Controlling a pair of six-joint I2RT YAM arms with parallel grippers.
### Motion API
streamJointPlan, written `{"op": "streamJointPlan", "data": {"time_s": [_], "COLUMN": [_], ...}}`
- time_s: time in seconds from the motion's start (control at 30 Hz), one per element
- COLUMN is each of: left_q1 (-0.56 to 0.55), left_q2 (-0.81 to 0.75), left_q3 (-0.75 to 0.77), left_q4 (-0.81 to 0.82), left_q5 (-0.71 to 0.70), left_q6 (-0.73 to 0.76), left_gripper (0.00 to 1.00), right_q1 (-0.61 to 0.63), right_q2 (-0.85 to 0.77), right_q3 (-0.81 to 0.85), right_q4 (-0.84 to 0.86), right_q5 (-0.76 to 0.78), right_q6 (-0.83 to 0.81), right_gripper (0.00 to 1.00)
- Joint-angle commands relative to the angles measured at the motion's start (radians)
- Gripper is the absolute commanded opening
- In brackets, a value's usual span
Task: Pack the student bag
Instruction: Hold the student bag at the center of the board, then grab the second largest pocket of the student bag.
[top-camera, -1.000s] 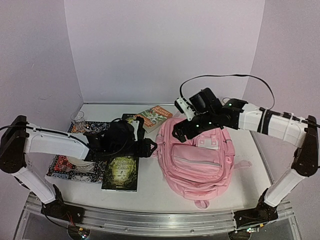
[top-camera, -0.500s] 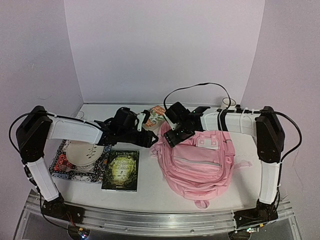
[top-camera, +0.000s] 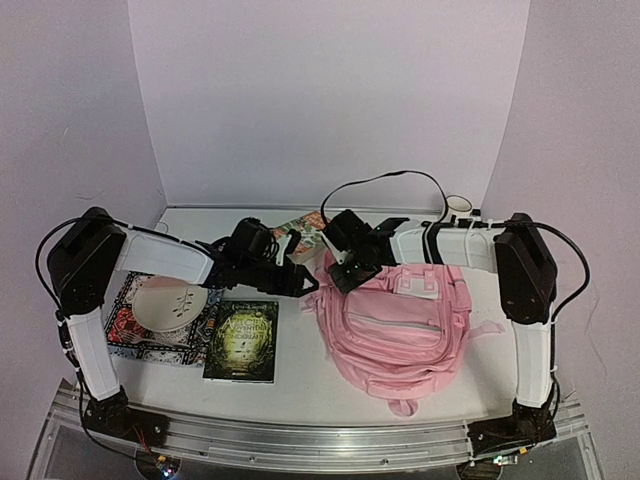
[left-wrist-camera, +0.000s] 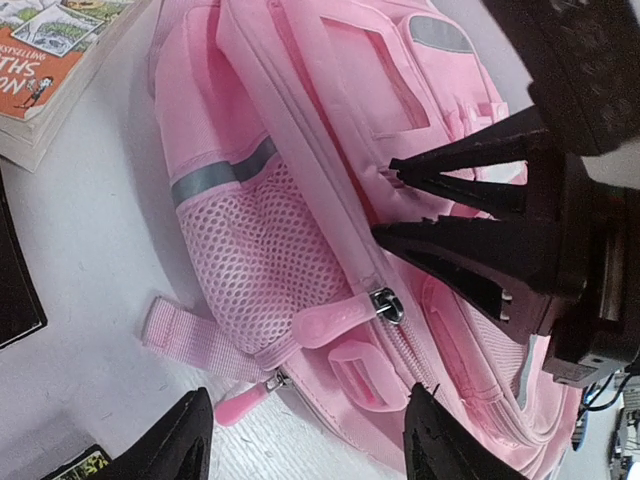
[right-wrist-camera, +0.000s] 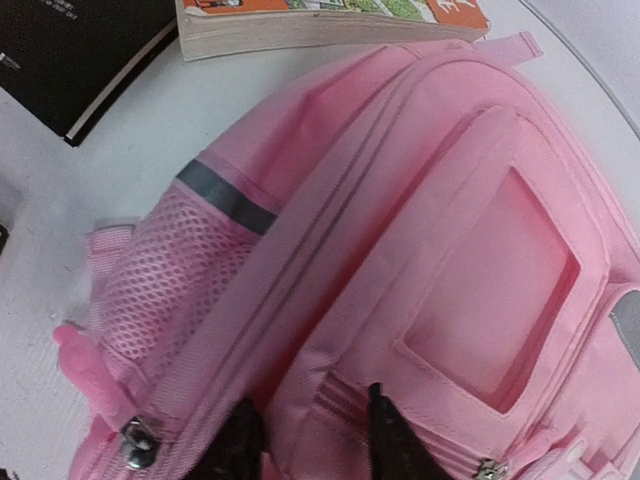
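The student bag (top-camera: 400, 320) lies flat on the table right of centre, pink, with its zipped pockets facing up. My right gripper (top-camera: 345, 272) is down on its upper left corner. In the right wrist view the right gripper (right-wrist-camera: 315, 440) is open over a raised fold of the student bag (right-wrist-camera: 430, 200). My left gripper (top-camera: 303, 282) hovers open at the bag's left side. In the left wrist view the left gripper (left-wrist-camera: 310, 445) straddles a pink zipper pull (left-wrist-camera: 330, 322) and a strap buckle (left-wrist-camera: 365, 370) without touching them, just below the right gripper's fingers (left-wrist-camera: 470, 240).
An orange paperback (top-camera: 305, 225) and a black book (right-wrist-camera: 80, 50) lie behind the bag's top. A dark green book (top-camera: 242, 340) lies front left, beside a white plate (top-camera: 170, 303) on a patterned cloth (top-camera: 125, 330). A cup (top-camera: 458, 205) stands at the back right.
The right arm swung in and lowered onto the bag's upper left corner, and its jaws are still open at the fabric. The left gripper shifted back and toward the bag's side, still open.
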Motion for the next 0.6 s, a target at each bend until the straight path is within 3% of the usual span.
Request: {"op": "streamJointPlan", "data": {"time_s": [0.0,0.23,0.57], "left_q1": [0.014,0.014,0.02], "left_q2": [0.026,0.083,0.155], "left_q3": [0.062,0.106,0.14], "left_q4": [0.077,0.111,0.158], "left_q5": [0.11,0.159,0.182], "left_q6": [-0.125,-0.208,-0.287], "left_gripper": [0.66,0.62,0.48], "right_q1": [-0.01,-0.01,-0.01], "right_q2": [-0.021,-0.036,-0.054], "right_q3": [0.013,-0.005,-0.022], "right_q4": [-0.035,-0.015,0.011], "right_q5": [-0.014,-0.058,-0.088], "right_q6": [-0.005,-0.004,-0.008], "right_gripper": [0.16,0.02,0.01]}}
